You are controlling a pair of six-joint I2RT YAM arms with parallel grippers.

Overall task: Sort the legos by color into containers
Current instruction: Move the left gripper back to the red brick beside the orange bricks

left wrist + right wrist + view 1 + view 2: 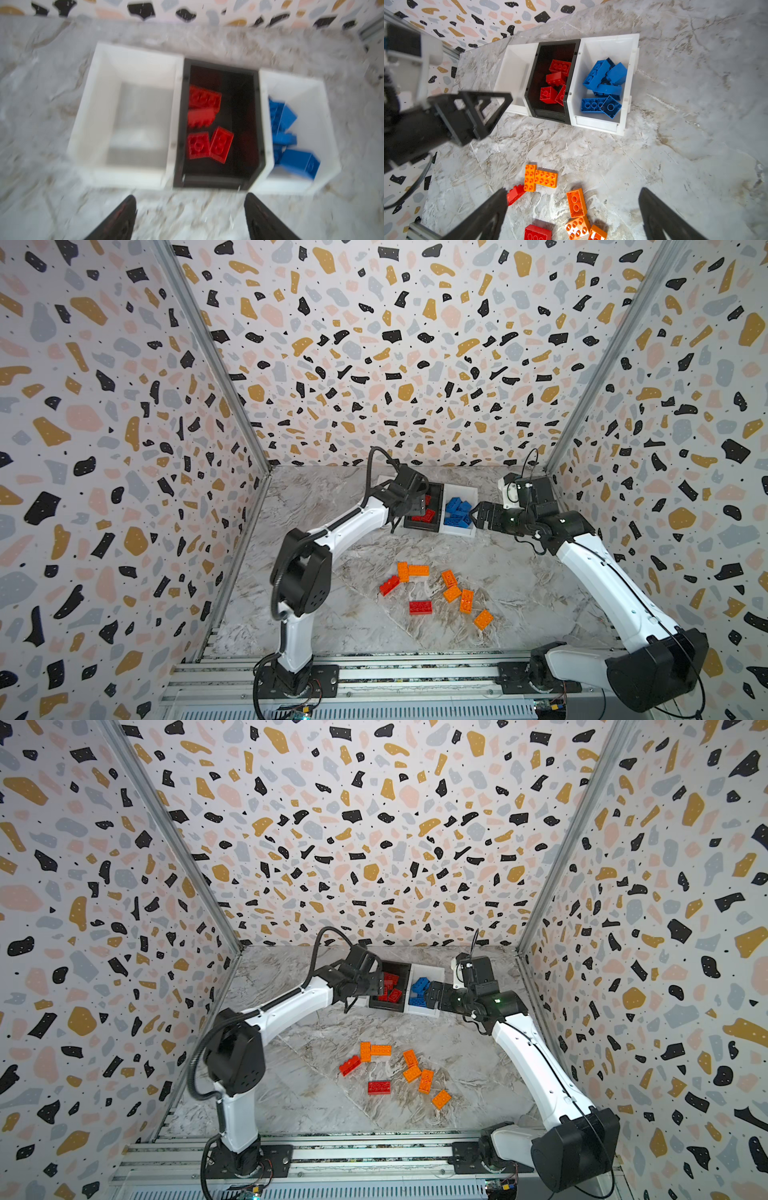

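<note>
Down on the marble table [353, 630], the unsorted legos lie in a loose scatter between the two arm bases: six orange bricks [452, 593] and two red ones. One red brick [420, 607] lies flat and alone at the near side of the scatter. Its long axis runs across both top views, and there is bare marble on every side. The other red brick [389, 585] is tipped on edge at the scatter's left end, touching an orange brick [402, 571]. At the far side of the table the containers stand in a row: a white bin [135, 49] with nothing in it, a black bin [218, 182] holding four red bricks, and a second white bin [632, 62] heaped with blue ones. The left gripper [190, 197] hangs over the near edge of the row by the black bin, fingers spread and nothing between them. The right gripper [573, 190] hangs above the blue-filled bin's right edge, likewise spread wide and empty. Both loose reds lie back toward the bases from either pincer, and the left arm looks the nearer. The likely next move is a reach for the tipped red one, though the orange brick touching it leaves less room for fingers.
</note>
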